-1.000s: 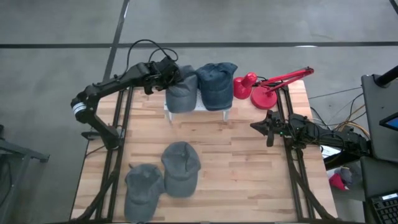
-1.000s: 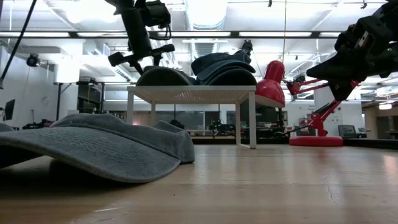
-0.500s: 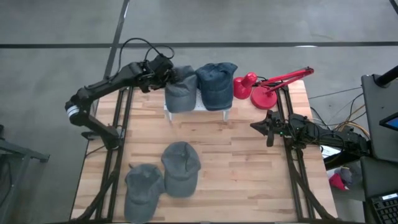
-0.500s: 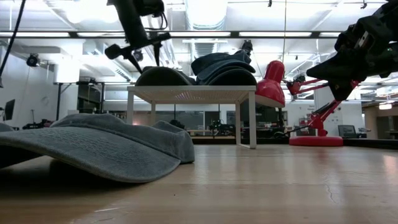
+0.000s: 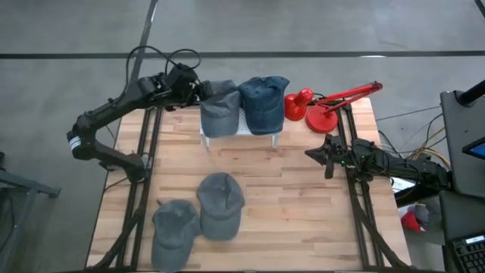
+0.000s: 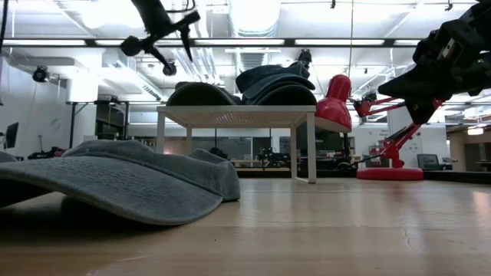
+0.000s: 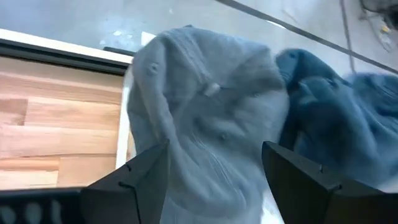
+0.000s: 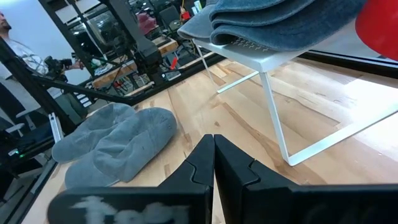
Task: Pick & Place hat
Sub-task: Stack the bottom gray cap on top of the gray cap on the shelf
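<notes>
The left tool hangs partly open and empty just beside the grey fabric cap on the small white metal stand, touching nothing. The right tool waits pinched closed near the stand's far side, beside the red desk lamp.

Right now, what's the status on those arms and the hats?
Left end effector open, empty, beside grey hat on white stand. Right end effector shut, parked at table edge. Two hats waiting.

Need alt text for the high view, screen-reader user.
From above, the left gripper, fingers open, hangs beside a grey hat that sits with a blue hat on a small white stand at the wooden table's far edge. Two more grey hats lie near the front; the right gripper waits shut beside a red lamp.
</notes>
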### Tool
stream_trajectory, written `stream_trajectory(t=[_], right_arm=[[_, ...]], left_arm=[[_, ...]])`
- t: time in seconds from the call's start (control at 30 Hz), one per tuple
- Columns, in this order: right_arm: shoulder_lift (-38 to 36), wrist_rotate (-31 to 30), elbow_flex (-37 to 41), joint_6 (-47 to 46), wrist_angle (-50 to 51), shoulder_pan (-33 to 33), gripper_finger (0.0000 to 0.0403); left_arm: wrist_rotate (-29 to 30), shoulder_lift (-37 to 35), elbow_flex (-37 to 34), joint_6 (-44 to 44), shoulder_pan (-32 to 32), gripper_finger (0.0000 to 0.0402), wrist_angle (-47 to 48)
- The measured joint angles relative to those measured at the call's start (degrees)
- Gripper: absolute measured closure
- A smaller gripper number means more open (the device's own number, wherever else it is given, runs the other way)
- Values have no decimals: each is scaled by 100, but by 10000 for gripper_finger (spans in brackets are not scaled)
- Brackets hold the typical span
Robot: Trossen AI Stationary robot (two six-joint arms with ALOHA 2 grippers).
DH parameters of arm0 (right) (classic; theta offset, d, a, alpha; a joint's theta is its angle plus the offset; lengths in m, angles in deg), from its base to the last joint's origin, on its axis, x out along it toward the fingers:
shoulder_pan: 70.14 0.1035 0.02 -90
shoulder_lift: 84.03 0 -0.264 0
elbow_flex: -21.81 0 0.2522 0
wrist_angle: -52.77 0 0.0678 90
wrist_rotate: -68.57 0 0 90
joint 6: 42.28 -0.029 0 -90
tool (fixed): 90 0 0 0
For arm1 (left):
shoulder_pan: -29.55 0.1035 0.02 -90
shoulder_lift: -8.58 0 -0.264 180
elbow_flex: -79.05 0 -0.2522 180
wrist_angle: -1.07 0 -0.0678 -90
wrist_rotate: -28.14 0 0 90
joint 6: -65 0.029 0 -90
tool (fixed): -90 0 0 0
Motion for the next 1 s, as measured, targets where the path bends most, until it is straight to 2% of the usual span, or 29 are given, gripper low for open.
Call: stream_trajectory(t=[0.1, 0.3, 0.4, 0.67, 1.0], right_arm=[[1, 1, -2, 0, 0, 0, 394], [1, 0, -1, 0, 0, 0, 394], [1, -1, -2, 0, 0, 0, 394], [1, 1, 0, 0, 0, 0, 394], [3, 0, 0, 0, 0, 0, 394]], left_arm=[[-172, -172, 2, 187, -105, 158, 1], [-927, -478, 2, 557, -448, 158, 30], [-1249, -581, 2, 436, -742, 158, 362], [-1422, -619, 0, -809, -2093, 158, 1960], [-1437, -613, -7, -3076, -4269, 158, 3317]])
